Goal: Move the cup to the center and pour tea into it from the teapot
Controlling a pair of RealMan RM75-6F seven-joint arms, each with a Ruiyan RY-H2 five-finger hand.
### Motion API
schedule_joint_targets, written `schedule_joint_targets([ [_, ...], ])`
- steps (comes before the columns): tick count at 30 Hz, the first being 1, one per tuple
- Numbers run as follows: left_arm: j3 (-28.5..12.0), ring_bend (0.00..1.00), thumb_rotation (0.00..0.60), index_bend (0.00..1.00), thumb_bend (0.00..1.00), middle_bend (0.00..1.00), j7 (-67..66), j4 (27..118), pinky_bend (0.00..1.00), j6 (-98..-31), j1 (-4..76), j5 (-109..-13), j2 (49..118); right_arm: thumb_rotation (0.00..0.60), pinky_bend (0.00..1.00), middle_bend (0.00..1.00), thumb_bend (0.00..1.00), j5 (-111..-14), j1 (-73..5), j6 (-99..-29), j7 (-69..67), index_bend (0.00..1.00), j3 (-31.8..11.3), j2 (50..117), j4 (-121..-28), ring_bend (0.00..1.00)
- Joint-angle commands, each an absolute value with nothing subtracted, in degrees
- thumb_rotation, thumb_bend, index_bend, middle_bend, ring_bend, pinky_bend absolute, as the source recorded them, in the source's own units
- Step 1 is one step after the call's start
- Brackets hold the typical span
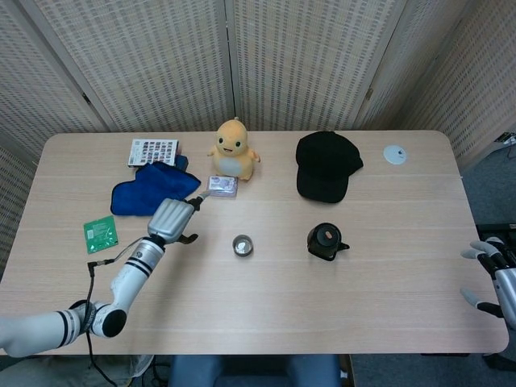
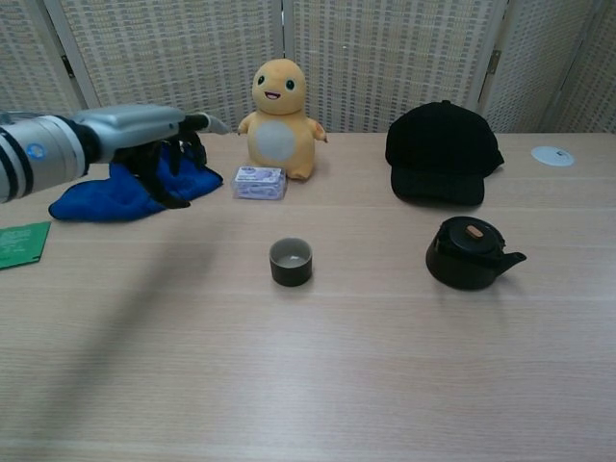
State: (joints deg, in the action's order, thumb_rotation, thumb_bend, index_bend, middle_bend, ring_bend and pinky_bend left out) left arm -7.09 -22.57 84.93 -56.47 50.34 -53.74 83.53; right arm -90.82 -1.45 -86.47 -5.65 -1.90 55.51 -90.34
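A small dark cup (image 1: 242, 245) (image 2: 291, 261) stands alone near the middle of the table, upright, with nothing touching it. To its right sits the black teapot (image 1: 326, 241) (image 2: 471, 253), lid on, spout pointing right. My left hand (image 1: 172, 218) (image 2: 157, 135) hovers well left of the cup, above the table beside the blue cloth, fingers spread and holding nothing. At the far right edge of the head view, beyond the table, my right hand (image 1: 493, 270) shows with its fingers apart and nothing in them.
A yellow plush toy (image 1: 232, 149), a small box (image 1: 222, 186), a blue cloth (image 1: 152, 189), a printed card (image 1: 152, 151) and a green board (image 1: 101, 234) lie at the back and left. A black cap (image 1: 324, 165) and a white disc (image 1: 394, 155) lie back right.
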Motion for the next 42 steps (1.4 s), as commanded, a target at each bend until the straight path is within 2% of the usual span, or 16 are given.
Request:
schedule_joint_targets([
  [1, -5.11, 0.39, 0.600, 0.05, 0.25, 0.29, -23.11, 89.11, 0.46, -63.36, 44.76, -55.14, 79.36, 0.600, 0.22, 0.25, 0.12, -91.85, -2.75, -85.30, -5.74, 0.33, -2.04, 55.61, -90.56, 0.17],
  [14, -0.05, 0.38, 0.600, 0.05, 0.25, 0.29, -22.02, 98.87, 0.39, -81.09, 29.75, -63.09, 69.55, 0.600, 0.22, 0.25, 0.12, -95.26, -8.53, -80.42, -4.39, 0.33, -2.51, 54.80, -93.17, 0.17],
  [21, 2.40, 0.38, 0.600, 0.07, 0.25, 0.29, -20.16, 101.22, 0.35, -88.88, 22.52, -69.42, 66.80, 0.600, 0.22, 0.26, 0.12, -97.63, -12.18, -76.35, -1.59, 0.33, -2.15, 54.79, -94.77, 0.17],
  [27, 3.06, 0.38, 0.600, 0.07, 0.25, 0.28, -20.39, 102.89, 0.32, -93.01, 18.09, -72.81, 65.61, 0.600, 0.22, 0.26, 0.02, -99.07, -16.02, -71.34, 1.08, 0.33, -1.83, 55.75, -96.20, 0.16],
  [30, 2.99, 0.38, 0.600, 0.07, 0.25, 0.28, -20.74, 103.50, 0.31, -93.96, 16.72, -74.24, 65.32, 0.600, 0.22, 0.22, 0.00, -98.38, -17.96, -68.24, 2.26, 0.27, -1.93, 56.63, -96.39, 0.14],
  [34, 2.52, 0.37, 0.600, 0.07, 0.25, 0.28, -20.83, 104.71, 0.30, -94.57, 15.28, -75.24, 64.63, 0.600, 0.14, 0.09, 0.00, -97.07, -20.27, -64.50, 4.60, 0.13, -2.17, 58.35, -96.45, 0.05],
  [38, 1.72, 0.38, 0.600, 0.07, 0.25, 0.28, -20.36, 105.01, 0.29, -95.31, 13.82, -76.11, 64.37, 0.600, 0.10, 0.02, 0.00, -95.70, -22.78, -61.24, 5.30, 0.02, -2.64, 60.83, -95.60, 0.00],
  [42, 1.06, 0.38, 0.600, 0.07, 0.25, 0.28, -19.81, 104.98, 0.29, -95.48, 12.64, -76.47, 64.21, 0.600, 0.03, 0.00, 0.00, -94.81, -24.78, -59.47, 5.87, 0.00, -3.20, 63.79, -93.74, 0.00],
])
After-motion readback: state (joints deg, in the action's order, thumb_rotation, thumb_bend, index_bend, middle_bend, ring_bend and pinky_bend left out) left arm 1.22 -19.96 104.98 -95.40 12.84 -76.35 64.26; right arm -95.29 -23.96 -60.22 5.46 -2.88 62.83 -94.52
